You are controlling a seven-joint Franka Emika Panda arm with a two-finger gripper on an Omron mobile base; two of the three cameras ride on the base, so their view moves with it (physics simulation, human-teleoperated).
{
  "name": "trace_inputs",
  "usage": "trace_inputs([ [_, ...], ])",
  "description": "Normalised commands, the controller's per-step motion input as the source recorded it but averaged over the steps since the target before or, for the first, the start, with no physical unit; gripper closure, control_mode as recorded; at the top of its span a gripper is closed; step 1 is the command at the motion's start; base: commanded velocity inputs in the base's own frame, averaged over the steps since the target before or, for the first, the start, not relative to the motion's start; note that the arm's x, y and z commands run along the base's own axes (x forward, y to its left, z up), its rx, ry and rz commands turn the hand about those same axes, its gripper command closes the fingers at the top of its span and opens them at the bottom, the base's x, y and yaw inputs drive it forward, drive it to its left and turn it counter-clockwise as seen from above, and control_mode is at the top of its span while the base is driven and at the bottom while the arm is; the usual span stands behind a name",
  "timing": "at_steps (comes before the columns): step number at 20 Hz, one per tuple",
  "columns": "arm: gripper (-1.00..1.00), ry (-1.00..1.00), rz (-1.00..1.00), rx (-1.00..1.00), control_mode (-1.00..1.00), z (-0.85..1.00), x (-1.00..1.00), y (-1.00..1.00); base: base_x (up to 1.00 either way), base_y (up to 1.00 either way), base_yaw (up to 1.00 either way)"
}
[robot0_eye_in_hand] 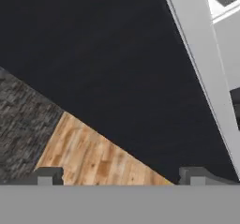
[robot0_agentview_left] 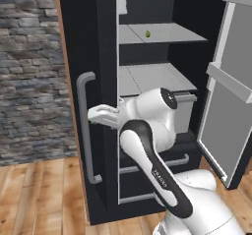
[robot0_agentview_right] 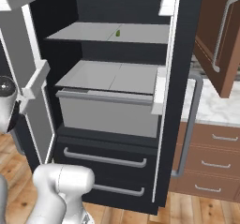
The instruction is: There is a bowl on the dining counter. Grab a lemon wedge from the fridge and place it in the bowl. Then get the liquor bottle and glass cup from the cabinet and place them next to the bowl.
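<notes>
One fridge, black, with its right-hand door swung wide and its left-hand door open too. Two long grey vertical handles are countable — one on the left-hand door, just beside the gripper, and a second seen at the right of the right base view. Inside the open compartment: two grey shelves, an upper and a lower, and beneath them one pale grey bin. Below the bin are two dark bottom drawers, each with a horizontal grey bar.

One lemon wedge — a tiny yellow-green piece lying on the upper shelf, above the gripper and further into the fridge, well apart from it; it also shows in the right base view. The lower shelf carries nothing visible; what the bin holds cannot be told.

One gripper, white, reaching leftward across the front of the left-hand door. In the hand view its two dark fingertips stand at opposite sides of the picture, so the jaws are spread wide with nothing between them; beyond lie the black door face, wooden floor and grey stone wall.

Beside the fridge, three brown drawers under a marble top, and one open brown cabinet door above.
</notes>
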Motion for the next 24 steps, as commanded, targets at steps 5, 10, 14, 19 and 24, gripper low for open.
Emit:
trace_inputs([
  [5, -1.00, 0.00, 0.00, 0.00, -1.00, 0.11, -0.14, 0.78, 0.00, 0.00, 0.00],
  [10, -1.00, 0.00, -0.11, -0.14, -1.00, 0.53, -0.99, -0.61, 0.00, 0.00, 0.00],
  [14, -1.00, 0.09, -0.21, -0.27, -1.00, 0.79, -0.55, -1.00, 0.00, 0.00, 0.00],
  [19, -1.00, 0.12, -0.24, -0.31, -1.00, 0.82, -0.01, -1.00, 0.00, 0.00, 0.00],
  [24, -1.00, 0.10, -0.13, -0.36, -1.00, 0.28, 0.00, -0.96, 0.00, 0.00, 0.00],
])
